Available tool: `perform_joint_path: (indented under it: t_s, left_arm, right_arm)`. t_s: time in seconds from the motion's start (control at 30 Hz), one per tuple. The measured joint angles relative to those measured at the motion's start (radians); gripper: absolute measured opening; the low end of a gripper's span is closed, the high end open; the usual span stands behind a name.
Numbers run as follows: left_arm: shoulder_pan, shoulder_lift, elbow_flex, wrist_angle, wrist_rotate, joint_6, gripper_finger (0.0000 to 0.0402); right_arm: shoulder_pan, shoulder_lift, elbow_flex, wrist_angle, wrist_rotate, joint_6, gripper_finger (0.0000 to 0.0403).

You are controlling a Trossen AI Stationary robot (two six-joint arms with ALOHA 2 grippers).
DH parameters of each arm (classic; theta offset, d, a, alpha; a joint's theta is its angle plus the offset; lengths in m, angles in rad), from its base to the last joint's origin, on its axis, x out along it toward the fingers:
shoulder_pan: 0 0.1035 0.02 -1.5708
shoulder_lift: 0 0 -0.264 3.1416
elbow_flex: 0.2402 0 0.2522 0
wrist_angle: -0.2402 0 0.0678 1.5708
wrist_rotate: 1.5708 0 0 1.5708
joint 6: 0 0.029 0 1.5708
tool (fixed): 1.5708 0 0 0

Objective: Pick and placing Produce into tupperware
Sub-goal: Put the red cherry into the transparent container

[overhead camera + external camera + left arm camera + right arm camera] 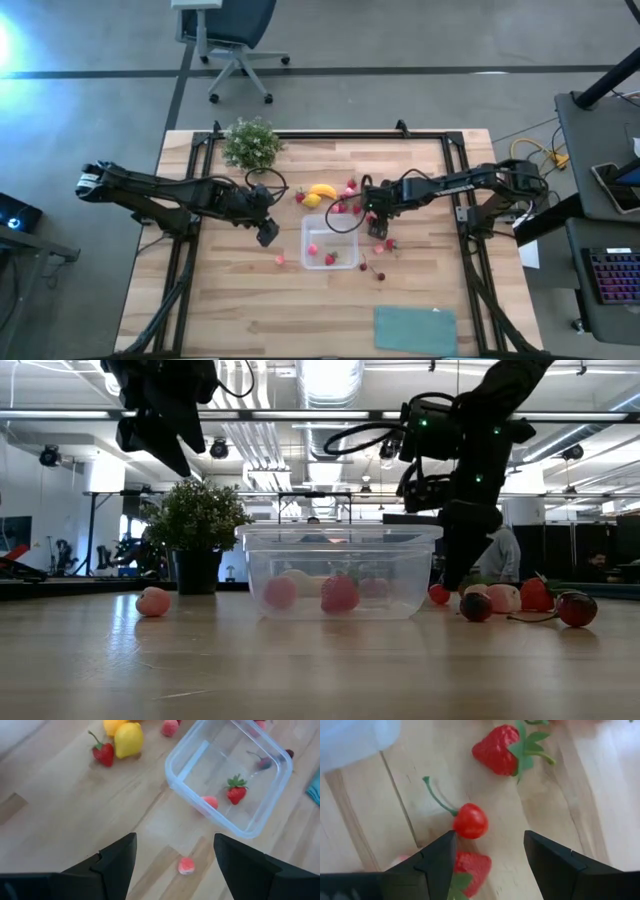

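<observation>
Tupperware (331,243), clear, at the desk (220,310) centre, holding one strawberry (236,792) and one pink berry (210,802). Near edge: teal cloth (415,329) toward the right corner, bare wood elsewhere. A pink berry (280,260) lies left of the container. Left gripper (266,232) hovers beside it, fingers parted, empty. Right gripper (378,222), fingers parted, is low over a cherry (469,820) among scattered berries. Behind: banana (322,189), lemon (312,200), potted plant (251,143) at the far edge.

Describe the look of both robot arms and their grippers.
Both arms are dark, slim and jointed, with black cables looping along them. The left arm has a pale end section at its base. Left gripper and right gripper each have two flat, black, angular fingers. Small green lights glow on the right arm's wrist.
</observation>
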Motion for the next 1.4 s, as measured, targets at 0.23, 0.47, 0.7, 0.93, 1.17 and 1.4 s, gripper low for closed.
perform_joint_path:
  t_s: [0.23, 0.47, 0.7, 0.93, 1.17, 1.4]
  left_arm:
    - [0.000, 0.000, 0.000, 0.000, -0.069, 0.002, 0.0251]
    - [0.000, 0.000, 0.000, -0.001, -0.133, 0.011, 0.0251]
    - [0.001, 0.000, -0.001, -0.003, -0.151, 0.027, 0.0251]
    - [0.003, 0.000, -0.001, -0.003, -0.151, 0.027, 0.0251]
    - [0.004, 0.000, -0.001, -0.003, -0.152, 0.027, 0.0251]
    - [0.004, 0.000, -0.001, -0.003, -0.152, 0.027, 0.0251]
  right_arm:
    - [0.001, 0.000, -0.005, 0.042, -0.012, -0.098, 0.0226]
    - [0.001, 0.014, -0.009, 0.056, -0.013, -0.174, 0.0218]
    - [0.001, 0.066, -0.008, 0.073, -0.029, -0.191, 0.0215]
    - [0.000, 0.061, -0.005, 0.088, -0.008, -0.181, 0.0207]
    - [0.000, 0.060, -0.005, 0.089, -0.008, -0.171, 0.0151]
    - [0.000, 0.060, -0.005, 0.087, -0.008, -0.170, 0.0104]
